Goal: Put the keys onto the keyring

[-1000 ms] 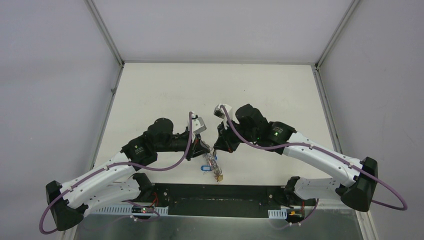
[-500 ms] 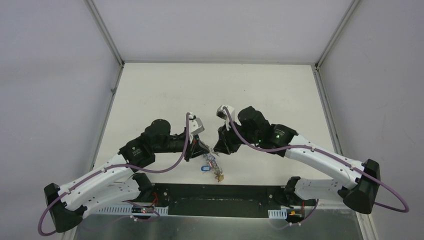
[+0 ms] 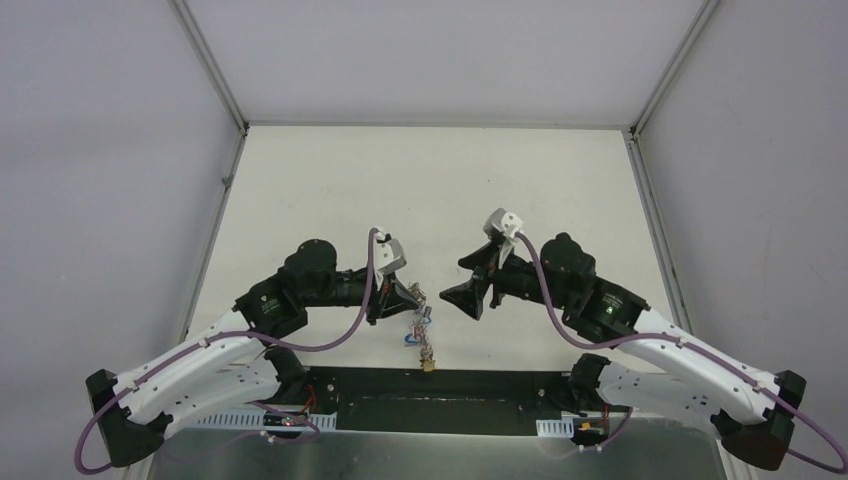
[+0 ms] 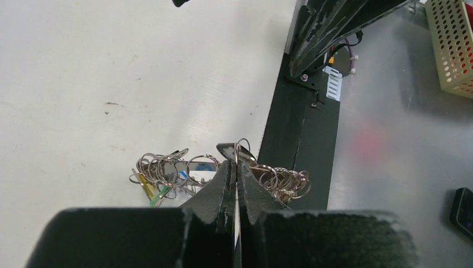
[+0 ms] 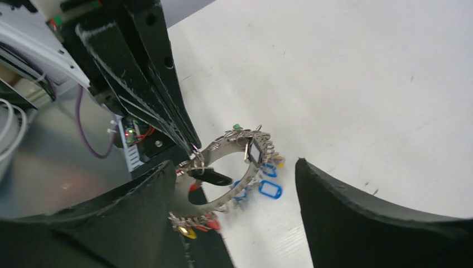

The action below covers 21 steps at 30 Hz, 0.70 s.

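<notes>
The keyring [image 5: 226, 146] is a wide silver band fringed with small rings and blue [image 5: 269, 190], red and yellow tags. It hangs from my left gripper [image 3: 411, 296], which is shut on its upper edge. In the left wrist view the jaws [image 4: 236, 167] pinch the thin band edge-on. A black-headed key [image 5: 211, 177] hangs across the ring's opening, next to the left fingertips. A red piece [image 5: 195, 187] shows behind it; I cannot tell whether it is a key. My right gripper [image 3: 470, 296] stands open to the right of the keyring, holding nothing and apart from it.
The black base plate [image 3: 440, 385] runs along the near table edge, right under the hanging keyring. Metal bench surface [image 4: 390, 139] lies beyond it, with a beige perforated basket [image 4: 454, 50] at its far side. White enclosure walls stand left, right and behind.
My right gripper has opened and drawn back to the right, away from the keyring. The left gripper stays shut on the keyring, which now hangs a little lower.
</notes>
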Tool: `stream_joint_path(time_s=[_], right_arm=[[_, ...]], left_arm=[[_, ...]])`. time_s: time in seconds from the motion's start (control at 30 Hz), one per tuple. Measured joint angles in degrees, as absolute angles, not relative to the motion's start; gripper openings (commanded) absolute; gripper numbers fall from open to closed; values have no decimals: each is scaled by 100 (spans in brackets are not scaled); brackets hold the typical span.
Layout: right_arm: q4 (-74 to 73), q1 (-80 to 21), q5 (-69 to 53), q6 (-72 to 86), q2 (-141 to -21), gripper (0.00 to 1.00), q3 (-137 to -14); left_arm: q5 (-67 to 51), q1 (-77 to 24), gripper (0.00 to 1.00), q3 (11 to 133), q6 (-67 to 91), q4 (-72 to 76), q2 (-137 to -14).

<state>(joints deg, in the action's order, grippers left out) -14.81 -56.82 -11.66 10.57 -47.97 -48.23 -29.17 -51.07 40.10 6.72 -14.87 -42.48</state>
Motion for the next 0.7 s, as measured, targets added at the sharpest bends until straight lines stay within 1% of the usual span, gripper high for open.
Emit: stream_joint_path(time_s=[0.13,0.17,0.2,0.27,0.4,0.43,0.7], right_arm=[[-805,-5682,-1361,644,-4300,83,-4139],[-639,-5682,-1468,558,-4222,82,-3997],[-464,-5682,-1586,482,-4176,79,-3879],[-165,-5682,-1791,386,-4167,71,-3756],[390,-5682,-2283,237,-4348,59,-3732],[519,-5682,-2401,215,-4412,57,-3732],[1127,-5682,-2926,169,-4932,57,-3728]], left_arm=[[-3087,-5107,0,3964,521,-1326,-4145],[-3148,-5107,0,3942,482,-1278,-4110],[-3192,-5107,0,3913,427,-1214,-4069],[-3269,-5107,0,3837,333,-1057,-3975],[-3411,-5109,0,3684,215,-808,-3822],[-3452,-5107,0,3660,200,-764,-3806],[-3605,-5109,0,3658,180,-543,-3819]])
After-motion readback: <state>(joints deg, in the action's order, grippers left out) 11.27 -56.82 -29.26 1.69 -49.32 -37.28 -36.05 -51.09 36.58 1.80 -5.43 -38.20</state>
